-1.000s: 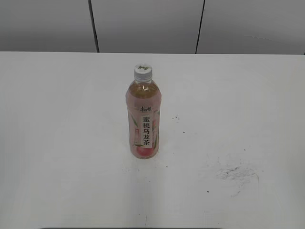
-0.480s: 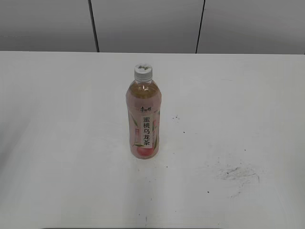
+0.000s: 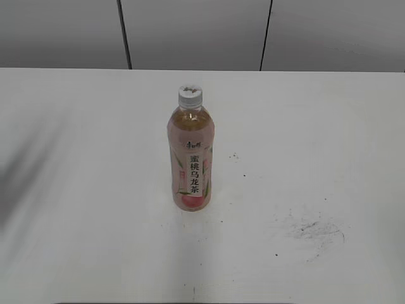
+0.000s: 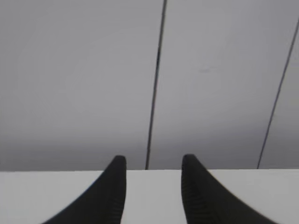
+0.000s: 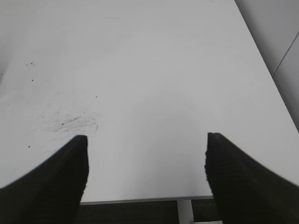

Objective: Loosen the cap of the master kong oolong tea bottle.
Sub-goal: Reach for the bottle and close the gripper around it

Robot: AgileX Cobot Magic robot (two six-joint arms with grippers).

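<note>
In the exterior view we see the master kong oolong tea bottle (image 3: 191,158) standing upright near the middle of a white table (image 3: 329,126), with nothing touching it. It is a slim clear bottle of amber tea, wrapped in a pink peach-printed label with a white vertical strip of Chinese characters facing the camera. The cap (image 3: 190,95), a small round white-grey ribbed one with a dark mark on top, sits on the bottle's neck. To the right of the bottle and nearer the front edge, we see a patch of dark scuff marks (image 3: 313,231) on the table, well apart from the bottle. Neither arm shows in this view. In the left wrist view, the left tool (image 4: 153,186) points toward a grey panelled wall (image 4: 84,84) above the table's far edge, its two dark fingers a narrow gap apart with nothing between them. In the right wrist view, the right tool (image 5: 145,172) hangs above the table near its edge, fingers spread wide apart and empty; the scuff marks lie ahead of its left finger (image 5: 56,182).
</note>
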